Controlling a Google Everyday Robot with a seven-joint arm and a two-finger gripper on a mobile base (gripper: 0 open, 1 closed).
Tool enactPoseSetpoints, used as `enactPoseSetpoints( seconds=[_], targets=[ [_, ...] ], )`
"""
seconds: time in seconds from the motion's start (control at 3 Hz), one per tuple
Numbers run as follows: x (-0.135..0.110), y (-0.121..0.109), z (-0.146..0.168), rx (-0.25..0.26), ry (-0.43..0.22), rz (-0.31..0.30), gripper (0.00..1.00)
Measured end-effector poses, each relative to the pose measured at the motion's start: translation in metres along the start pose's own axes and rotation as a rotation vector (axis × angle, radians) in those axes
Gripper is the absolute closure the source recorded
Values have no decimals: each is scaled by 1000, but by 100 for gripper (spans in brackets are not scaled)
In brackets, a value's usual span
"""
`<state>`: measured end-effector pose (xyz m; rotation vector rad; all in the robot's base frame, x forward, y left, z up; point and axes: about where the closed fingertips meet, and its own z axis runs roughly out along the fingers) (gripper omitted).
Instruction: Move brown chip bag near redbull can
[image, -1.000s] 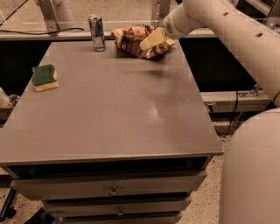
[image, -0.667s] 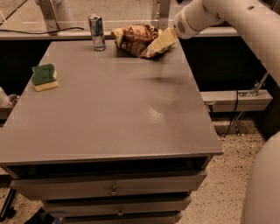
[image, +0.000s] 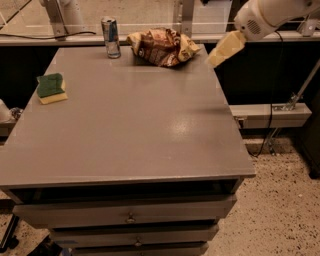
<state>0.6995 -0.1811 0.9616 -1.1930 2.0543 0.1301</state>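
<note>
While tilted down-left, the gripper (image: 215, 59) hangs near the brown chip bag (image: 160, 46).

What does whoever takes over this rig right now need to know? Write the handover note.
Gripper: in the air, right of the far right corner of the table, clear of everything and carrying nothing.
Brown chip bag: lying crumpled at the table's far edge, not held.
Redbull can: upright at the far edge, just left of the bag with a small gap between them.
Sponge: on the left side, not involved.
Done: the bag appears to sit near the can.
Left: probably nothing but parking the arm.
</note>
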Motion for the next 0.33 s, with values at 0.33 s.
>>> enactPoseSetpoints(
  seconds=[0.33],
  targets=[
    [4, 9, -4, -43, 21, -93, 0]
  ],
)
